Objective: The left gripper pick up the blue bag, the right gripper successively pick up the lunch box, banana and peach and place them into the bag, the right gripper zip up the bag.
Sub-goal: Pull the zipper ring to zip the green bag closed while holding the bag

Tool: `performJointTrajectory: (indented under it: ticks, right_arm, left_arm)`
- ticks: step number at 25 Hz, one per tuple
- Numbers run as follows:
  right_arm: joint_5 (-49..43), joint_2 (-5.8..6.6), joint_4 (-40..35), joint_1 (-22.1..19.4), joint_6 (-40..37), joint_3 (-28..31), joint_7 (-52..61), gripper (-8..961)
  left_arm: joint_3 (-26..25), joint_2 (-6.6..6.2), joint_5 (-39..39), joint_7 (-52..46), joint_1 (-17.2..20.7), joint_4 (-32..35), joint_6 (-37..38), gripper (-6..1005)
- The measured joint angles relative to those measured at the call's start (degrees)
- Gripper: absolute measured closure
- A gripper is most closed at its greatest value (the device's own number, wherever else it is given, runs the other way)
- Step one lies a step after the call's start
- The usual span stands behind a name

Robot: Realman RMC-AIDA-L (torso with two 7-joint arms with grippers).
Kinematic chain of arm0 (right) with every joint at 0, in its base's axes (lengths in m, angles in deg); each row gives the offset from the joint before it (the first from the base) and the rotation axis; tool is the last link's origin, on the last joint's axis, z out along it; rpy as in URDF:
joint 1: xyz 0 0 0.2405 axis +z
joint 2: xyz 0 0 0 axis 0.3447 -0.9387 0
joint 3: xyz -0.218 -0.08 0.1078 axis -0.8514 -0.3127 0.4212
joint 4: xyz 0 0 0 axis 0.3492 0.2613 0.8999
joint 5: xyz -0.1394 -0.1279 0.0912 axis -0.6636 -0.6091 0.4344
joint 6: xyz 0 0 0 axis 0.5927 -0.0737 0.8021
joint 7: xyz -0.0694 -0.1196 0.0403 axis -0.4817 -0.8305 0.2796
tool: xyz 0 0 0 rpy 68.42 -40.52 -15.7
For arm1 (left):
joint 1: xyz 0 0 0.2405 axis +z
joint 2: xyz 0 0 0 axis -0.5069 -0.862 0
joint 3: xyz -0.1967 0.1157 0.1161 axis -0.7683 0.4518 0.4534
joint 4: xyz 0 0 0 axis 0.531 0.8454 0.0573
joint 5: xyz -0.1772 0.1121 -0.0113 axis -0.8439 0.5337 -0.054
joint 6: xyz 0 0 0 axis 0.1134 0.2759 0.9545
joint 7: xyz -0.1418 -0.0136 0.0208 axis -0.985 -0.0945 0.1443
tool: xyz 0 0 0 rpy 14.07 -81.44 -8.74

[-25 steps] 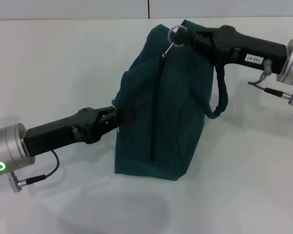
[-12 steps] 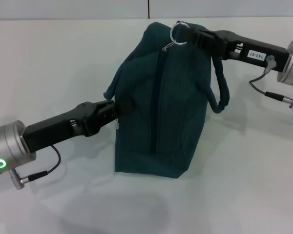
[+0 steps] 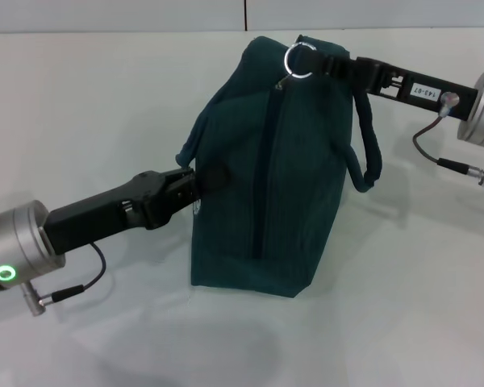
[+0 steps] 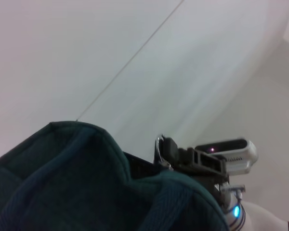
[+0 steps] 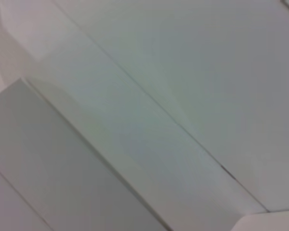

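The blue bag (image 3: 290,185) stands upright on the white table, its zip line running down the side that faces me. My left gripper (image 3: 192,184) is shut on the bag's left side by a rope handle (image 3: 195,137). My right gripper (image 3: 321,64) is at the bag's top right end, shut on the metal ring zip pull (image 3: 298,60). The other handle (image 3: 369,153) hangs below the right gripper. The left wrist view shows the bag's top (image 4: 77,183), with the right gripper (image 4: 180,158) at the ring (image 4: 159,147). The lunch box, banana and peach are out of view.
The white table (image 3: 403,306) spreads around the bag, with a wall seam (image 3: 244,14) behind it. The right wrist view shows only pale wall and ceiling surfaces (image 5: 144,115).
My right gripper has rolled and levelled out at the bag's top, shifting the ring pull slightly right. The bag's top has stayed at about the same height. My left gripper has lifted a little.
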Motion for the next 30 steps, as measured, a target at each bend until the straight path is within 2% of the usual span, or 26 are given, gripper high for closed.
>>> performJointTrajectory:
  ticks: [8,30]
  right_arm:
    - [0.5,0.14,0.0,-0.3,2.2,0.1,0.8,947]
    - [1.0,0.26,-0.5,-0.2,4.6,0.5,0.4,948]
  left_arm:
    - [2.0,0.01,0.4,1.5,0.9,-0.7,1.0,946]
    - [2.0,-0.08,0.2,4.3,3.7,-1.7,3.9,945]
